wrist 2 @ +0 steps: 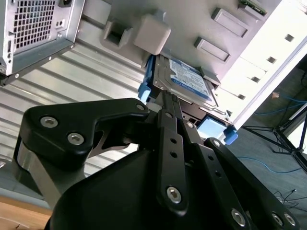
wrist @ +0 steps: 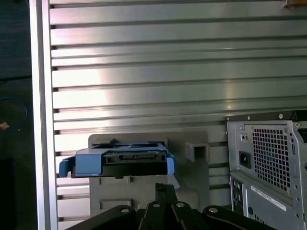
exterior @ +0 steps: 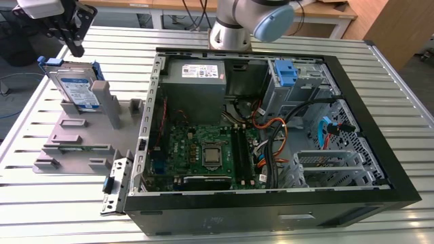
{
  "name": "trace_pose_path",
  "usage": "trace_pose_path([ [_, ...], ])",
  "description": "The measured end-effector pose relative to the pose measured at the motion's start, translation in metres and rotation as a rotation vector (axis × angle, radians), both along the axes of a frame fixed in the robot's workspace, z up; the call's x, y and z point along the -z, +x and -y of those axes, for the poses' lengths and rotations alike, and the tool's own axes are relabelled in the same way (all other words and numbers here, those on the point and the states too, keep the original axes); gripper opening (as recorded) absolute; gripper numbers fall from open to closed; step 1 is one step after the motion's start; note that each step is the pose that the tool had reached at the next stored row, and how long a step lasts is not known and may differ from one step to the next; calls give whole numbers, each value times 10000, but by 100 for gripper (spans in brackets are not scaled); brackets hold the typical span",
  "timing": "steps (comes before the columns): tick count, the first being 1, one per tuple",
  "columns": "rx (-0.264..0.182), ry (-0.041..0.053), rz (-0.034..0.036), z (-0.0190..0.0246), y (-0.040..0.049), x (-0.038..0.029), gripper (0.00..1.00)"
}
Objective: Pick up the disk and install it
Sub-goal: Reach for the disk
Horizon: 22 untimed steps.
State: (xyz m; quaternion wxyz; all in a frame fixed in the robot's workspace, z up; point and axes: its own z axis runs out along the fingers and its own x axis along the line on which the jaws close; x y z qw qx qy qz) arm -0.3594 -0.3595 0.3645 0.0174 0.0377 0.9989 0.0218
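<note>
The disk [exterior: 76,89] is a silver hard drive with a white-and-blue label in a blue bracket. It stands on edge in a slot of the grey fixture [exterior: 74,137], at the exterior view's left. My gripper [exterior: 76,50] hangs just above the disk's top edge, a little apart from it. In both wrist views the black fingers meet at their tips with nothing between them; the gripper [wrist 2: 165,98] points at the disk [wrist 2: 184,79]. The first wrist view shows the gripper [wrist: 162,188] near the disk's connector edge [wrist: 122,160].
An open computer case [exterior: 271,127] lies on the slatted metal table [exterior: 40,203], to the fixture's right in the exterior view. Inside are a grey power supply [exterior: 195,76], a motherboard, cables and a drive bay with a blue latch [exterior: 286,73]. The arm's base stands behind the case.
</note>
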Motion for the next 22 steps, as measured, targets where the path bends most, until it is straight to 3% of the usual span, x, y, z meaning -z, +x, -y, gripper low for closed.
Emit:
trace_pose_path([
  [4, 1, 1, 1, -38, -107, 32, 11],
  [10, 1, -4, 1, -61, -237, 81, 11],
  [18, 0, -34, -6, -62, -259, 97, 11],
  [20, 1, -33, -137, -62, -259, 104, 11],
  [22, 2, -34, -177, -62, -260, 106, 11],
])
